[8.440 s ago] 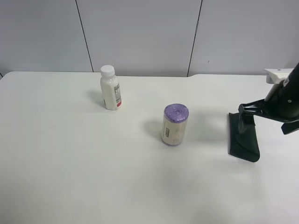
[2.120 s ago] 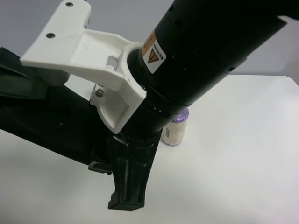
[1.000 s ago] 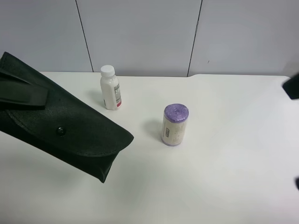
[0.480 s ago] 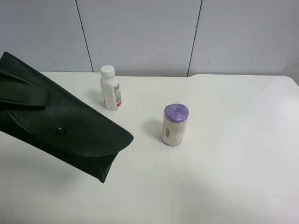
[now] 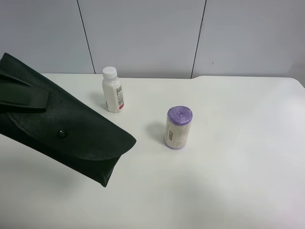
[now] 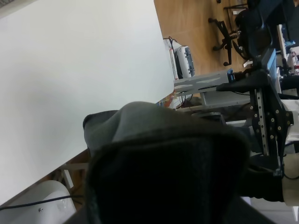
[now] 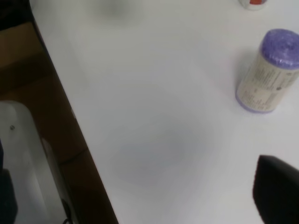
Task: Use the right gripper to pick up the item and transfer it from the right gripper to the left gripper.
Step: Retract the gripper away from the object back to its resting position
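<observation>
The item, a flat black glasses case (image 5: 76, 136) with a small snap button (image 5: 61, 134), hangs tilted in the air at the exterior high view's left, close to the camera. My left gripper (image 5: 26, 100) is shut on its upper end; one black finger (image 5: 24, 98) lies across it. In the left wrist view the case (image 6: 163, 163) fills the near part of the picture. My right gripper is empty; one black fingertip (image 7: 278, 196) shows at each side edge of the right wrist view. The right arm is out of the exterior high view.
A white bottle (image 5: 113, 89) stands at the back of the white table (image 5: 228, 171). A purple-topped cylinder (image 5: 178, 127) stands mid-table and also shows in the right wrist view (image 7: 268, 70). The table edge and brown floor (image 7: 51, 121) lie beside the right gripper.
The case went from the right gripper at the right to the left gripper at the left. Over the last second the right arm stayed out of the exterior high view; the case stayed still.
</observation>
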`<move>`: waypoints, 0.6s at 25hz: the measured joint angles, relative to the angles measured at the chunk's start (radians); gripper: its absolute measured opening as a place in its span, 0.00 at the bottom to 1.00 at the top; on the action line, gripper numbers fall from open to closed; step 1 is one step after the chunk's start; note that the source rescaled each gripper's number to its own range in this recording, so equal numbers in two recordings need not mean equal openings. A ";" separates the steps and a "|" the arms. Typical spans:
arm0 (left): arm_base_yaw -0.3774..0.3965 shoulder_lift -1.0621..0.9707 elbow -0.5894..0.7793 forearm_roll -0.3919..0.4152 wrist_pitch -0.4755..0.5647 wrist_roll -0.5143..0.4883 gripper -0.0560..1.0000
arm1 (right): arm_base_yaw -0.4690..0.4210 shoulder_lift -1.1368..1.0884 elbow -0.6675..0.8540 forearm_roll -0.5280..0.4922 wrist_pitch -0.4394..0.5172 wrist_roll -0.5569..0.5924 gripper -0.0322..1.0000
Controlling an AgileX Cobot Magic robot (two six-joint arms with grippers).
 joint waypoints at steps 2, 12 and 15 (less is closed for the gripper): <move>0.000 0.000 0.000 0.000 0.000 0.000 0.05 | 0.000 0.000 0.000 0.000 0.000 0.000 1.00; 0.000 0.000 0.000 0.000 0.000 0.000 0.05 | -0.452 -0.047 0.003 0.000 0.000 0.000 1.00; 0.000 0.000 0.000 0.000 0.000 0.002 0.05 | -0.670 -0.078 0.003 0.000 0.000 0.000 1.00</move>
